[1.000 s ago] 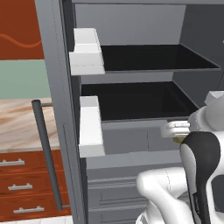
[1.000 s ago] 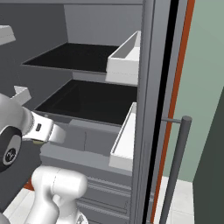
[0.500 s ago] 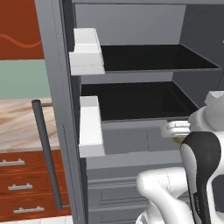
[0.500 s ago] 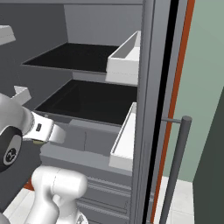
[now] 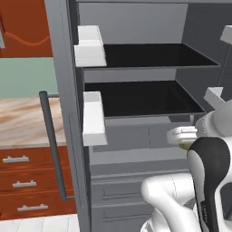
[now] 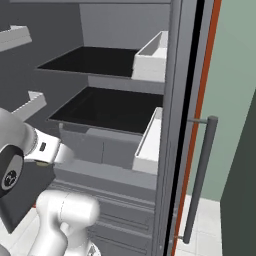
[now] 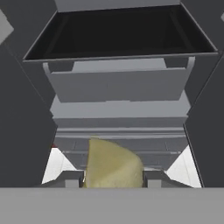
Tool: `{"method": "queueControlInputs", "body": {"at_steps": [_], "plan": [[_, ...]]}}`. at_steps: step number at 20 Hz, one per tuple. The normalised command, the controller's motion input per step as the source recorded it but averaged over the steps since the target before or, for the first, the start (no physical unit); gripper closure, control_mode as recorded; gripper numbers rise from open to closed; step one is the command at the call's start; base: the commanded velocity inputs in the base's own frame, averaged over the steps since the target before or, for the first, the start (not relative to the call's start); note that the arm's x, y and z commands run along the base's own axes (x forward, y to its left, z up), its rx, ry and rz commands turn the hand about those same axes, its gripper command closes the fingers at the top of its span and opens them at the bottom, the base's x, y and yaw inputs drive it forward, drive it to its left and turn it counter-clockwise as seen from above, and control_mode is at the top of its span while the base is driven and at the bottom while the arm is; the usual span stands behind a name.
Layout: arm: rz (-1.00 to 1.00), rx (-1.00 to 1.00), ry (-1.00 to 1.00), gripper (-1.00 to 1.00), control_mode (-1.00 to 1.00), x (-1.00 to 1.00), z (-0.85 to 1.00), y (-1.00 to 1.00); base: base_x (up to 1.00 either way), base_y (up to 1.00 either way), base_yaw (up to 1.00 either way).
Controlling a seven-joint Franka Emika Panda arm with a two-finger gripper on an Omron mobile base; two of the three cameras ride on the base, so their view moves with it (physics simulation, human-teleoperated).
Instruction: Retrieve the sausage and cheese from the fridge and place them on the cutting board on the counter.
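Observation:
A yellowish-tan chunk of cheese (image 7: 113, 165) sits between my gripper's (image 7: 113, 180) two dark fingertips (image 7: 72, 179), which are shut on it. The gripper is in front of the open grey fridge (image 5: 136, 136), level with the drawer below the lower black shelf (image 7: 118, 33). From the left base view, the hand (image 5: 182, 135) shows at the fridge's right side with a sliver of cheese (image 5: 184, 146) under it. From the right base view, the hand (image 6: 47, 149) is at the left. The marbled counter (image 5: 22, 122) lies left of the fridge. The sausage and the cutting board are out of view.
White door bins (image 5: 93, 117) hang on the open left door, whose bar handle (image 5: 52, 145) stands before the red-brown drawers (image 5: 22, 181). The right door with its bins (image 6: 150, 140) and handle (image 6: 200, 175) stands open. Both black shelves are bare.

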Motion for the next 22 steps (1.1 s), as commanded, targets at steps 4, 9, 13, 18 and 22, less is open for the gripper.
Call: {"method": "queueControlInputs", "body": {"at_steps": [4, 9, 13, 18, 22], "plan": [[0.0, 0.0, 0.0, 1.0, 1.0, 0.0, 0.0, 0.0, -0.72, 0.07, 0.03], [0.0, 0.0, 0.0, 1.0, 1.0, 0.0, 0.0, 0.0, -0.77, 0.1, 0.06], [0.0, 0.0, 0.0, 1.0, 1.0, 0.0, 0.0, 0.0, -0.77, 0.2, 0.21], [0.0, 0.0, 0.0, 1.0, 1.0, 0.0, 0.0, 0.0, -0.5, 0.23, 0.66], [0.0, 0.0, 0.0, 1.0, 1.0, 0.0, 0.0, 0.0, -0.27, 0.15, 0.91]]}}
